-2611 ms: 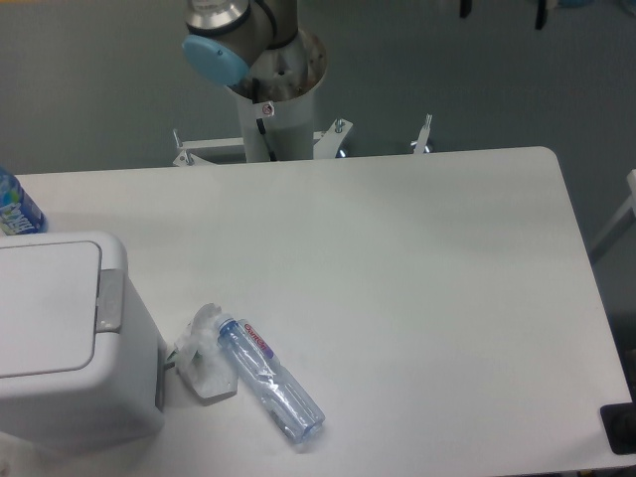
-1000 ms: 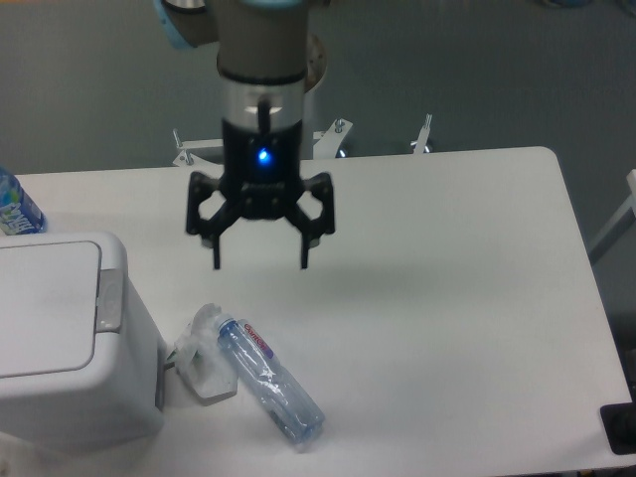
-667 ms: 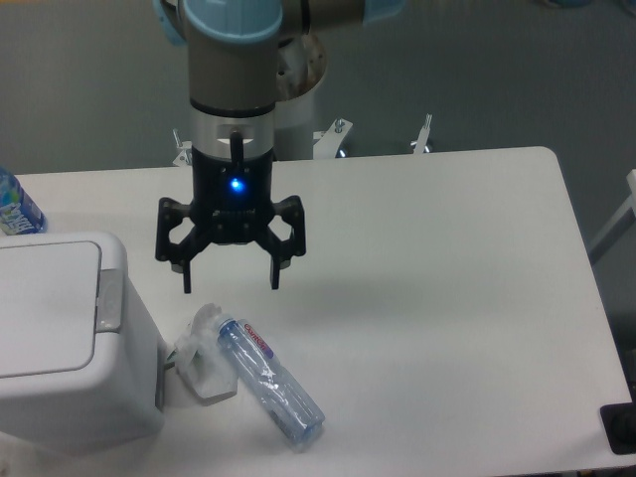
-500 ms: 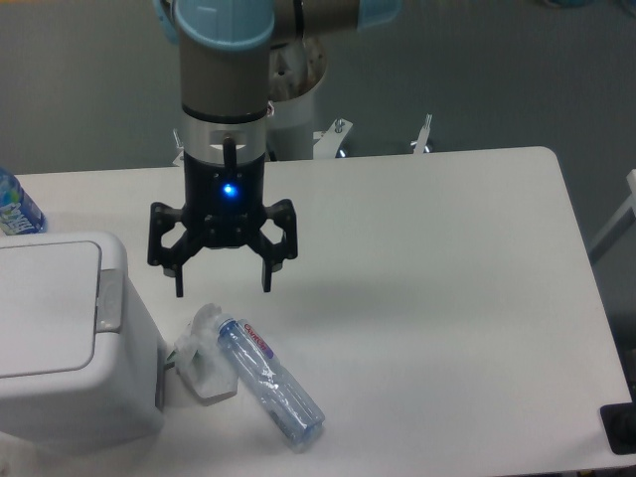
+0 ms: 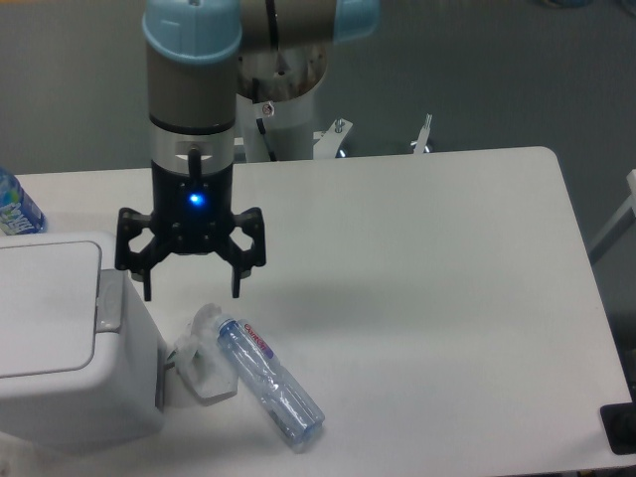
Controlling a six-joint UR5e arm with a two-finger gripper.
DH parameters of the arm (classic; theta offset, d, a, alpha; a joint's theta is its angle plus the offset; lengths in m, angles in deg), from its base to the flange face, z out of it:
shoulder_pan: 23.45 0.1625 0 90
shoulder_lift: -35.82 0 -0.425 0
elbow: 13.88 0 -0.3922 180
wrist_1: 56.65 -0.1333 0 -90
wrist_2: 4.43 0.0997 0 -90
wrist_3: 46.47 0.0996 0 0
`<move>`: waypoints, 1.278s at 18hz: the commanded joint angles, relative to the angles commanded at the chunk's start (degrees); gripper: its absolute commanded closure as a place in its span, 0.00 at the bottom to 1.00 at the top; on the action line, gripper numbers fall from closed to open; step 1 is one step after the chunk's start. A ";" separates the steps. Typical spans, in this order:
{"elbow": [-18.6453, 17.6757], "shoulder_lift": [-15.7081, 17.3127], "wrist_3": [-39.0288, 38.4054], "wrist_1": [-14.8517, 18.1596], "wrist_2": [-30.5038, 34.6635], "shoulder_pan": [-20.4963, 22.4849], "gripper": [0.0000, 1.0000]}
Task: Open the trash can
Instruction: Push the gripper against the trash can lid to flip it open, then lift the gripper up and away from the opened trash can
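We saw the trash can (image 5: 60,343) at the bench's (image 5: 427,298) near left corner, lid shut. The tool (image 5: 192,292) hung spread wide and empty just right of the can's grey button strip (image 5: 109,301). A clear bottle (image 5: 270,380) lay right of the can.

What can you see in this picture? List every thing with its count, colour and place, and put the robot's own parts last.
large white boxy plastic trash can: one, white with a grey push-button strip, front left, lid shut.
clear plastic water bottle: one, clear with a red-and-white label, lying on the table right of the can.
crumpled clear plastic wrapper: one, whitish, between can and bottle.
blue-labelled bottle: one, partly cut off at the left edge.
white table: one, white.
robot arm: one, grey and light blue, above the table.
pincer: one, black, open, near the button strip.
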 joint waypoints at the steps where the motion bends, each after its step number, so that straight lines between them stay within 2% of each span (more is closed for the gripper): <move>1: 0.00 -0.18 0.00 0.00 0.00 -0.18 0.00; 20: 0.09 -2.11 0.26 -0.09 0.26 -1.68 0.00; 23: 2.71 -2.02 0.53 -0.09 0.35 -1.59 0.00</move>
